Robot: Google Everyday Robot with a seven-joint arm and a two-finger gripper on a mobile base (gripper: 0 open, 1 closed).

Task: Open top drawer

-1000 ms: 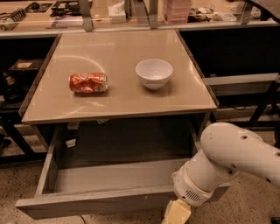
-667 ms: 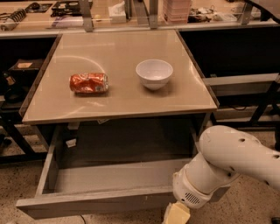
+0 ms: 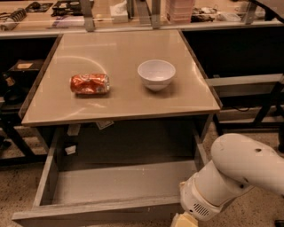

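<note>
The top drawer (image 3: 115, 184) stands pulled out under the tan table top (image 3: 120, 102), showing a plain grey inside with a few small white scraps in it. Its front edge (image 3: 88, 213) runs along the bottom of the view. My white arm (image 3: 235, 175) reaches in from the lower right. The gripper (image 3: 184, 220) is at the bottom edge, by the right end of the drawer front. Only its yellowish base shows; the rest is cut off by the frame.
A crushed red can (image 3: 89, 84) and a white bowl (image 3: 156, 74) sit on the table top. A cluttered shelf (image 3: 133, 11) runs behind it. Dark frames and legs (image 3: 266, 106) stand to the right and left. The floor is speckled.
The drawer front and the gripper have edged slightly nearer to the bottom of the view. The can and the bowl have not moved.
</note>
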